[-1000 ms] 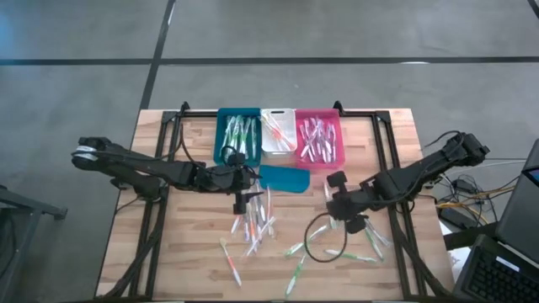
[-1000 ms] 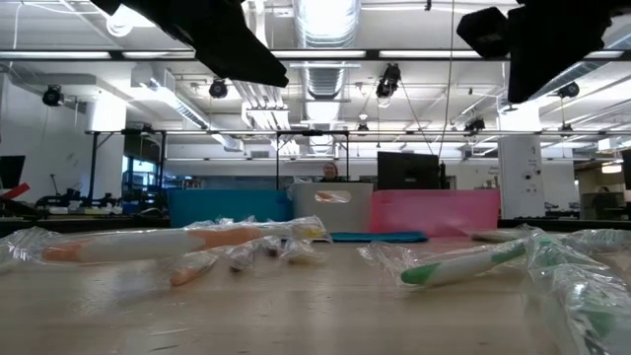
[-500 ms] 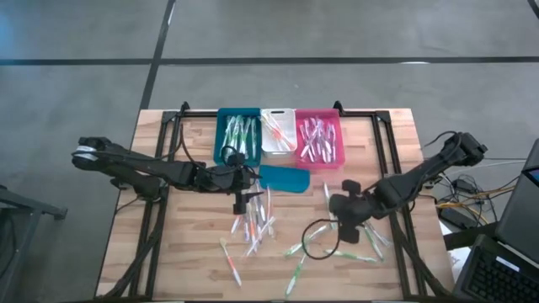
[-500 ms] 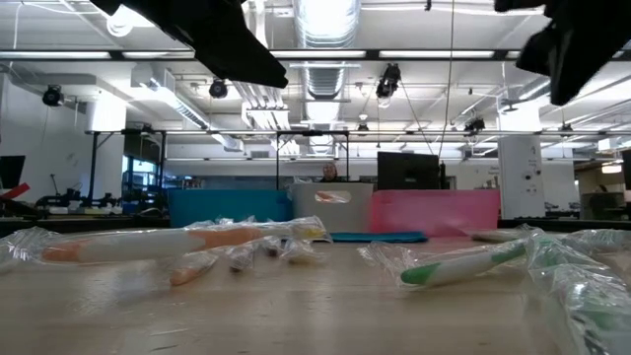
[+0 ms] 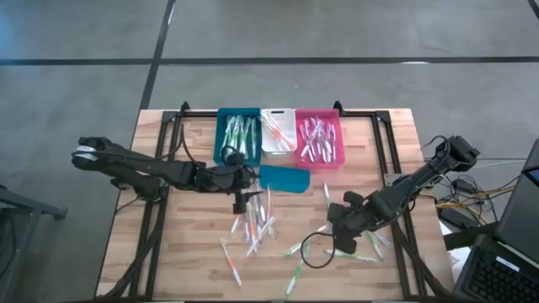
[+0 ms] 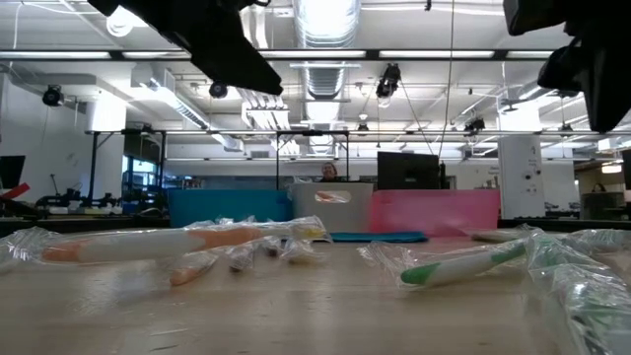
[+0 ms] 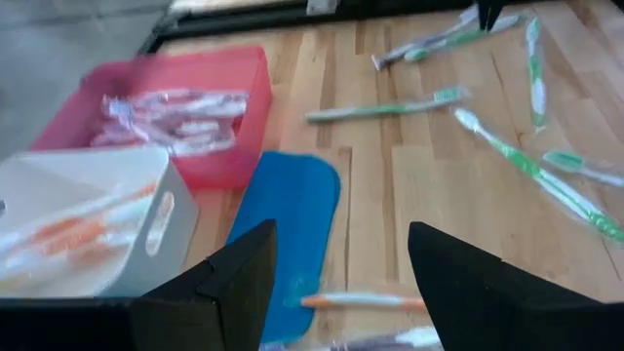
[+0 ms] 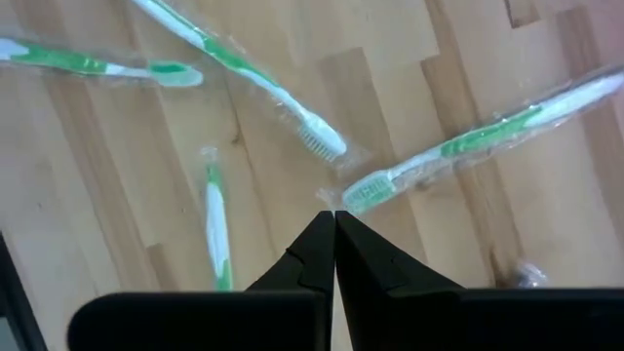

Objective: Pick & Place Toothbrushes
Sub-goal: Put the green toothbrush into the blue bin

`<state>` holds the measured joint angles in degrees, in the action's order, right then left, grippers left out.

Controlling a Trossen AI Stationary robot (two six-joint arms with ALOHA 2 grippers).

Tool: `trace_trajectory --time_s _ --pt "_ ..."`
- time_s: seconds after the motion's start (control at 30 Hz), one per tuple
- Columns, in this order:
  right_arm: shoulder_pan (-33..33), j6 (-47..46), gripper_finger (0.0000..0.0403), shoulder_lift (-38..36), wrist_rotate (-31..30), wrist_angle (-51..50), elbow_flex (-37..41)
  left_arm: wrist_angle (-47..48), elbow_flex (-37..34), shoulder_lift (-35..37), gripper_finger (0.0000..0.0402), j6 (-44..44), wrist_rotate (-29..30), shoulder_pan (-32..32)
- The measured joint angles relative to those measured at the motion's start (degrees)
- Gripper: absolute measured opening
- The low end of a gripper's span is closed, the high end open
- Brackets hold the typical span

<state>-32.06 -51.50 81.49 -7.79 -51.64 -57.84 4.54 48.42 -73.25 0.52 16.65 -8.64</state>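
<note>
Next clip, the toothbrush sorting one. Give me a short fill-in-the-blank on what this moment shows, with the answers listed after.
1. Three bins stand in a row at the table's far edge: teal bin, white bin and ____ bin.
2. The right gripper hovers over loose green toothbrushes with its fingers ____.
3. The left gripper has its fingers ____ and holds nothing.
4. A flat ____ lid-like piece lies on the table in front of the bins.

Missing words: pink; shut; open; blue

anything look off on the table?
Yes: a flat teal lid-like piece lies loose on the table in front of the bins, belonging to no bin. Toothbrushes are scattered in front, unsorted.
</note>
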Motion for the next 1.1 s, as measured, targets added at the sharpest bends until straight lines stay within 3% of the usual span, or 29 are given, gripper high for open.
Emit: trace_trajectory --time_s 1.1 --pt "-1.91 0.03 0.0008 0.18 -2.82 1.42 -3.85 -0.08 -0.02 -0.09 0.0236 0.68 -0.05 0.11"
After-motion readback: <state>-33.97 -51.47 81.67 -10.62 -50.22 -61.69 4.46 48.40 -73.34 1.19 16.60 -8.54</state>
